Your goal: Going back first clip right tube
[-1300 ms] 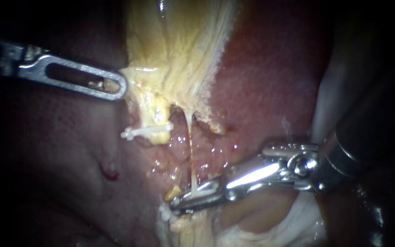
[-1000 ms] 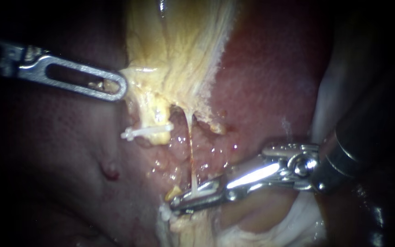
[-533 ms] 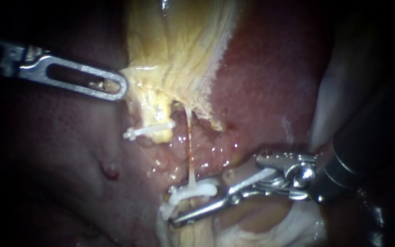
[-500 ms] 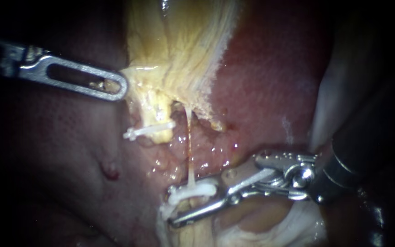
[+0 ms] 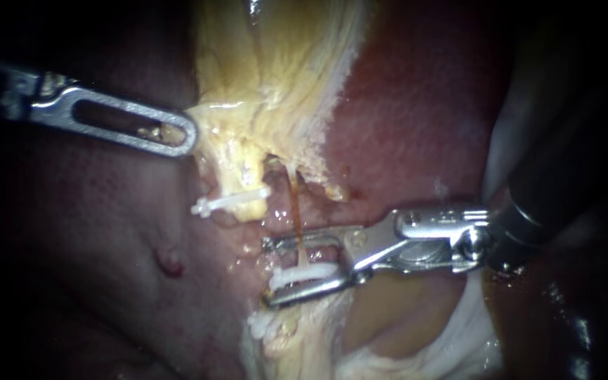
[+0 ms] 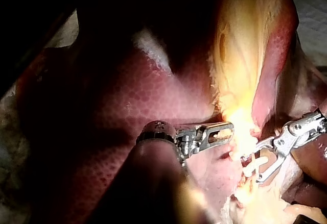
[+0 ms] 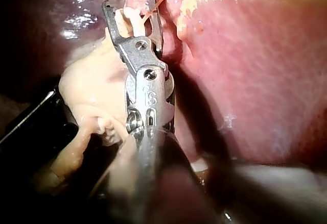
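No text, label, brand, number or sign can be read on the tissue, the clips or the tubes in any view. The only thing like lettering is a small stamped mark (image 7: 148,95) on the metal neck of the right instrument (image 7: 132,22), seen in the right wrist view, and it is too small to make out
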You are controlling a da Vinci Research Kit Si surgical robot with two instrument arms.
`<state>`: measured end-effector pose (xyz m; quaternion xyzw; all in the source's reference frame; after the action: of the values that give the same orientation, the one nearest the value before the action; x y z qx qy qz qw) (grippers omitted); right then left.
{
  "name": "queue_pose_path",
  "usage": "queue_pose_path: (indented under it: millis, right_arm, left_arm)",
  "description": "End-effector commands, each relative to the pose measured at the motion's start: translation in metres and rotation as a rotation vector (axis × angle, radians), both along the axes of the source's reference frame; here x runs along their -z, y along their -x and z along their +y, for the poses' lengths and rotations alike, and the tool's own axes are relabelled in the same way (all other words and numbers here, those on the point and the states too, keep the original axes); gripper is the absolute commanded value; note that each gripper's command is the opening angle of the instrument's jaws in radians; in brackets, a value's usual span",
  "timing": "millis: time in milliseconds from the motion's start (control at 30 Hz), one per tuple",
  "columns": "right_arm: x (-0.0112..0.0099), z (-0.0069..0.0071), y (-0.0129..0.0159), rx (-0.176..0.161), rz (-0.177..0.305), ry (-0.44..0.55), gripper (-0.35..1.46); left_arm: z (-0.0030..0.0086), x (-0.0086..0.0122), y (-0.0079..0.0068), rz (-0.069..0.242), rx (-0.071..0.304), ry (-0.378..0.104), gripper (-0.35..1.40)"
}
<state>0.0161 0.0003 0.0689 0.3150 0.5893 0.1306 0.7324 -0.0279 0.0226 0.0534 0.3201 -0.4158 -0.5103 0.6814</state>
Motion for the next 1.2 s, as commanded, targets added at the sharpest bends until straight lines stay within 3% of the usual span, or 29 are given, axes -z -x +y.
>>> queue_pose_path:
  millis: [33,400,600,933,1200]
  right_arm:
    - [0.0003,0.0003,0.0004,-0.003,0.002,0.015,0.50]
    - [0.0037,0.0034,0.0075,-0.046,0.005,0.130,0.50]
    - [0.0053,0.0050,0.0104,-0.059,0.000,0.146,0.50]
    - [0.0058,0.0049,0.0115,-0.051,0.007,0.148,0.50]
    - [0.0065,0.0050,0.0121,-0.049,0.008,0.145,0.50]
  left_arm:
    - [0.0000,0.0000,0.0000,0.000,0.000,0.000,-0.35]
    - [0.0000,0.0000,-0.0001,-0.001,-0.001,0.000,-0.35]
    - [0.0000,0.0000,-0.0001,-0.001,-0.001,0.000,-0.35]
    - [-0.0006,-0.0008,0.0006,-0.002,-0.004,0.003,-0.35]
    - [-0.0020,-0.0040,0.0029,-0.008,-0.032,0.011,-0.35]
